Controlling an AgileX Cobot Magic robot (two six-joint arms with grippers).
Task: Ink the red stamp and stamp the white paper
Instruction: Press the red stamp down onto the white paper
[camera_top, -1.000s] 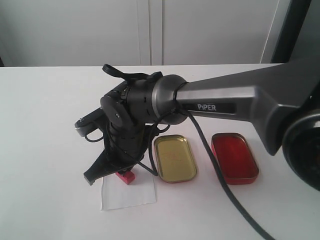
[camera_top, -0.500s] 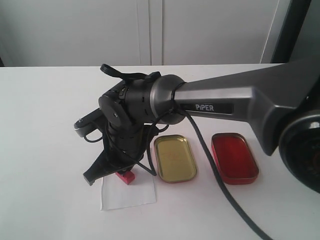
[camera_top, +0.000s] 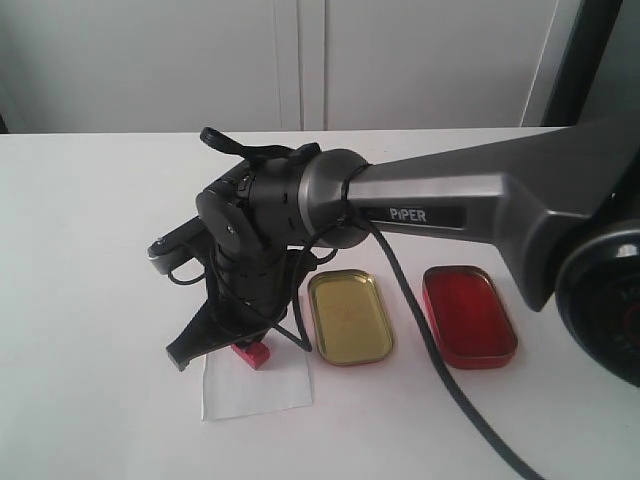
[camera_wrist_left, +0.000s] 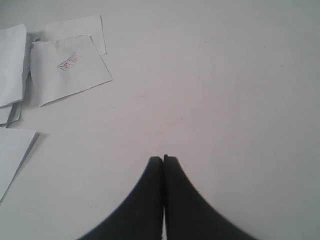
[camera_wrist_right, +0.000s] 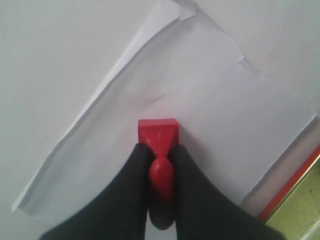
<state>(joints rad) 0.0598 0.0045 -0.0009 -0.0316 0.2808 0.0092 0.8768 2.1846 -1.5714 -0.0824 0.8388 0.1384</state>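
The red stamp (camera_wrist_right: 158, 134) stands with its square base on the white paper (camera_wrist_right: 200, 100), and my right gripper (camera_wrist_right: 160, 150) is shut on its knob handle. In the exterior view the stamp (camera_top: 251, 353) sits near the middle of the paper (camera_top: 255, 388), under the right arm's wrist, with the right gripper (camera_top: 235, 340) partly hidden by the arm. My left gripper (camera_wrist_left: 163, 159) is shut on nothing above bare white table; it does not show in the exterior view.
A gold rectangular tin (camera_top: 349, 316) and a red rectangular tin tray (camera_top: 469, 315) lie to the right of the paper. A black cable (camera_top: 440, 370) trails across the table. Several loose paper sheets (camera_wrist_left: 67, 70), one bearing a stamp mark, lie near the left gripper.
Almost nothing has moved; the right wrist has shifted very slightly left, and the stamp stays in the same spot on the paper.
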